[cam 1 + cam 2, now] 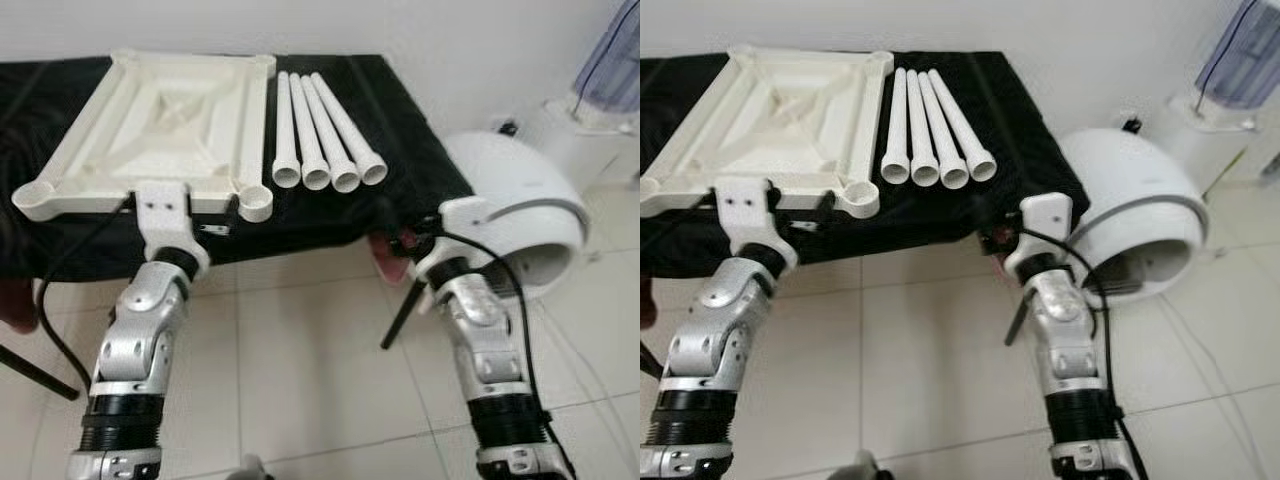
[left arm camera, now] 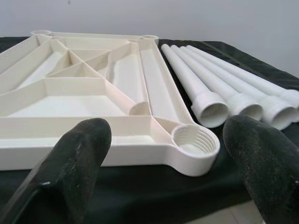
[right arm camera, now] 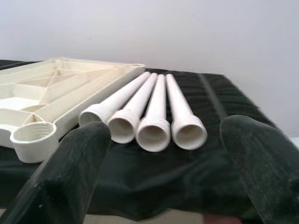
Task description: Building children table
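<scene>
A white tabletop (image 1: 170, 115) lies upside down on a black-covered table (image 1: 400, 130), ribs up, with a threaded socket (image 2: 196, 142) at its near right corner. Several white tube legs (image 1: 320, 130) lie side by side just right of it, threaded ends (image 3: 154, 130) facing me. My left gripper (image 1: 180, 207) is open at the tabletop's near edge, a finger (image 2: 74, 163) to each side of that corner socket. My right gripper (image 1: 405, 243) is open in front of the table's near right edge, level with the leg ends, touching nothing.
A white domed appliance (image 1: 520, 195) stands on the tiled floor (image 1: 300, 350) close to my right arm. A white and blue unit (image 1: 605, 70) stands at the far right by the wall. A black table leg (image 1: 398, 318) slants down beside my right wrist.
</scene>
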Tool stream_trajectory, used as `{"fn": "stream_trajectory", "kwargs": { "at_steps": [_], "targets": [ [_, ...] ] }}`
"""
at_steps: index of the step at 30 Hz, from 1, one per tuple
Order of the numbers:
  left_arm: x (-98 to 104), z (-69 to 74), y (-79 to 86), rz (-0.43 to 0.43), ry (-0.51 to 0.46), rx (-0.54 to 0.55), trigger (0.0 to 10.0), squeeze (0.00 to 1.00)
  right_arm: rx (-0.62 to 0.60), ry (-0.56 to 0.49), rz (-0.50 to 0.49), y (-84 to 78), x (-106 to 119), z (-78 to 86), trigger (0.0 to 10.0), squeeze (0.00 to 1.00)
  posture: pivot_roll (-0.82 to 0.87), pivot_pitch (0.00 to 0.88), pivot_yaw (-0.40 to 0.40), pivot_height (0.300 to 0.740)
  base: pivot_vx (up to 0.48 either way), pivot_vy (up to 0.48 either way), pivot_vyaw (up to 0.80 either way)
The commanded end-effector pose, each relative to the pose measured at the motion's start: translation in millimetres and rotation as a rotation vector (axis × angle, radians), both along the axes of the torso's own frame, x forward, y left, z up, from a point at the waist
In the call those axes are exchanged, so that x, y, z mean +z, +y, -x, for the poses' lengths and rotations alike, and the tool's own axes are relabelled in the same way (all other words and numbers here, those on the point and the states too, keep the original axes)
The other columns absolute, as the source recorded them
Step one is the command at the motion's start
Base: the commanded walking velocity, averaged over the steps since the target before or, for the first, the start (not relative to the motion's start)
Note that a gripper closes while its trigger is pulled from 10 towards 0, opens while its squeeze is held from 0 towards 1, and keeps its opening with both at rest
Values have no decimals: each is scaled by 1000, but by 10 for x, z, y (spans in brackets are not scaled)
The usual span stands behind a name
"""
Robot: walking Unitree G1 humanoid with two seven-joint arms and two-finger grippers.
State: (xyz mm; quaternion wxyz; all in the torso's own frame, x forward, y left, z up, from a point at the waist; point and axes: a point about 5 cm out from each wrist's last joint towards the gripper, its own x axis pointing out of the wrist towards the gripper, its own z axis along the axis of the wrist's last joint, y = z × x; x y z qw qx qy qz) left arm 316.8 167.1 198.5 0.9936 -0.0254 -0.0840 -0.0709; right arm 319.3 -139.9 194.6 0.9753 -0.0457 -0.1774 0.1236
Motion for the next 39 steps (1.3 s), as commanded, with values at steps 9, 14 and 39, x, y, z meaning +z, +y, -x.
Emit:
{"fn": "stream_trajectory", "kwargs": {
  "at_steps": [9,14,39],
  "targets": [
    [11,-1,-60,2,6,-24,10000,0,-15,2,3,-82,-4,-8,10000,0,5,113,-4,740,304,0,0],
    [26,-3,-60,6,4,-24,10000,0,-8,0,5,-71,-2,-9,10000,0,3,108,-5,740,303,0,0],
    [283,-56,-213,-90,-82,-148,10000,0,8,15,13,-120,124,-96,10000,0,0,135,-17,740,97,0,0]
  ]
}}
